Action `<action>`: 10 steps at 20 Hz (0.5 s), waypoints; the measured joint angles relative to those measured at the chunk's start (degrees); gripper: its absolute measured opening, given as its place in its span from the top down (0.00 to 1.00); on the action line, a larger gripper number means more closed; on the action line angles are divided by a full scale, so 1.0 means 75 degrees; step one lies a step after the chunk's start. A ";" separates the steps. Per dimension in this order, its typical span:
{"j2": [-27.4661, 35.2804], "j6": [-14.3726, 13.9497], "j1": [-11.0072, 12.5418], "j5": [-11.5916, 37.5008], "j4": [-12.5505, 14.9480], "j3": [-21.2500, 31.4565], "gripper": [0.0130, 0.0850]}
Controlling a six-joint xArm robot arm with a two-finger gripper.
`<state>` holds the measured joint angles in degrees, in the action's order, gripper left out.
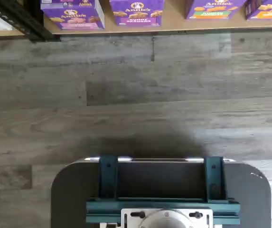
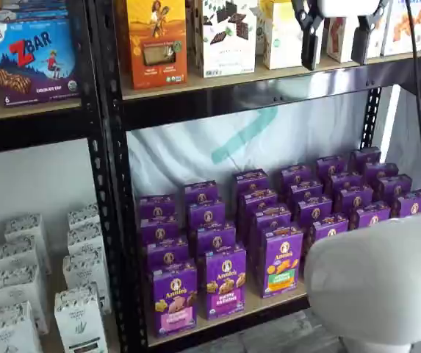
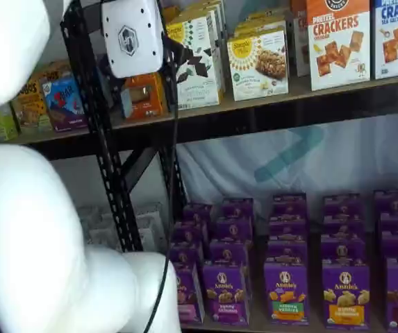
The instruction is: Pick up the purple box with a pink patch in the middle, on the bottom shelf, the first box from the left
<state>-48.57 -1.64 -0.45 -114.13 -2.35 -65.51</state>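
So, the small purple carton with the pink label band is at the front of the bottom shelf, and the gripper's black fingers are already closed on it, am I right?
Not quite. The small purple carton with the pink label band does stand at the front of the light tan wooden bottom shelf, but the gripper hangs open far above it, beside the upper shelf, holding nothing, as a shelf view shows.

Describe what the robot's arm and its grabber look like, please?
The arm is a thick, rounded, glossy white shell. The gripper has a boxy white body with a small dark hexagon logo on its side and two black fingers. A thin black cable runs down beside it.
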 joint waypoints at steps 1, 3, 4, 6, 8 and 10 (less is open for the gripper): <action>-0.0020 -0.0013 -0.0025 0.0037 0.0029 0.0018 0.00; -0.0078 -0.0028 -0.0054 0.0130 0.0057 0.0070 0.00; -0.0092 -0.0021 -0.0037 0.0153 0.0038 0.0084 0.00; -0.0108 -0.0028 -0.0040 0.0169 0.0028 0.0106 0.00; -0.0124 -0.0077 -0.0114 0.0170 0.0080 0.0145 0.00; -0.0157 -0.0129 -0.0183 0.0193 0.0120 0.0229 0.00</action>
<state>-49.75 -2.61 -1.82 -112.68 -1.45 -63.79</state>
